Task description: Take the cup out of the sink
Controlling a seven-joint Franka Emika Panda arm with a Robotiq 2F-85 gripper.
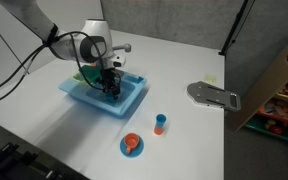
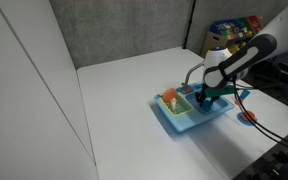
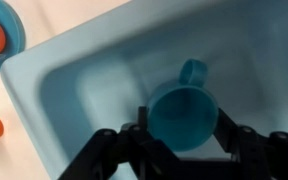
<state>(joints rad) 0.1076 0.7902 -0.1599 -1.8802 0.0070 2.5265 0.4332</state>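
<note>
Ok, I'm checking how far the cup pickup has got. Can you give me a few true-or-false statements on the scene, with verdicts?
1. The cup is inside the basin of the sink. True.
2. The gripper is down in the basin with a finger on each side of the cup. True.
3. The cup stands on the table. False: it is in the basin, not on the table.
4. The orange cup sits in the sink. False: the orange cup on its saucer stands on the table, outside the sink.
</note>
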